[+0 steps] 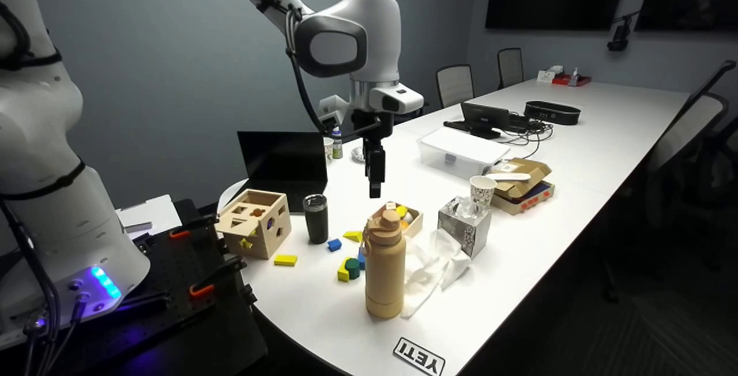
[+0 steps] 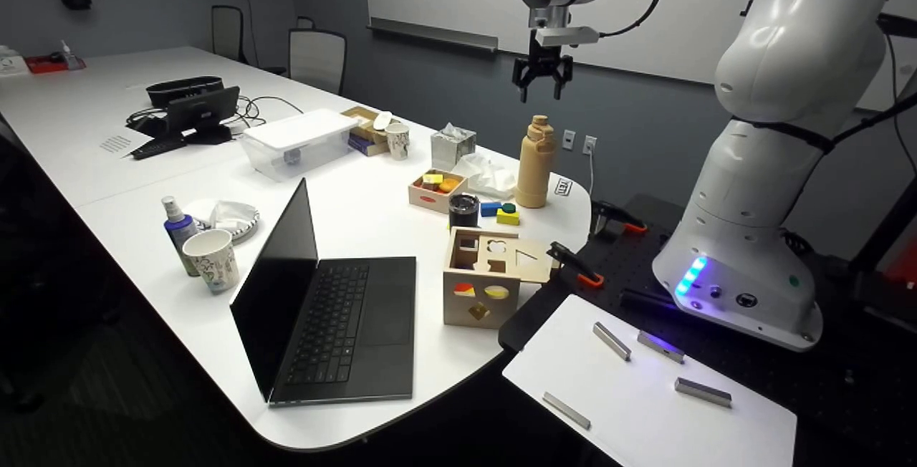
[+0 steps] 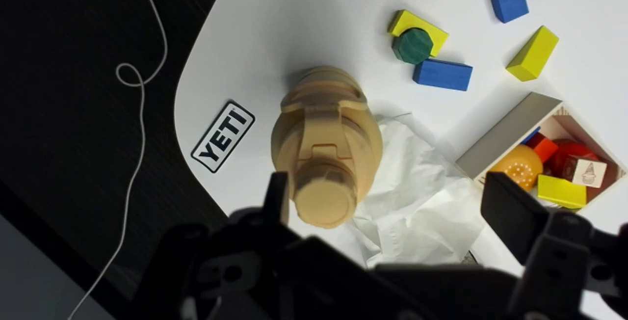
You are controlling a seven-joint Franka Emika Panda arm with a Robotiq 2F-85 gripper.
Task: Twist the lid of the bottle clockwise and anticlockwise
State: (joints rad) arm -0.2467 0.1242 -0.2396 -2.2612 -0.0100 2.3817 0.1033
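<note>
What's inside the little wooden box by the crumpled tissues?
In the wrist view, the little wooden box holds a dotted orange piece, a yellow block, a picture block, red pieces and something blue. Anything underneath is covered, so I can't tell.

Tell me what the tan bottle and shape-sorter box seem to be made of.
The tan bottle: matte, evenly coloured surface, so perhaps coated metal, though plastic is possible. The shape-sorter box: likely smooth wood, from its pale brown panels.
</note>
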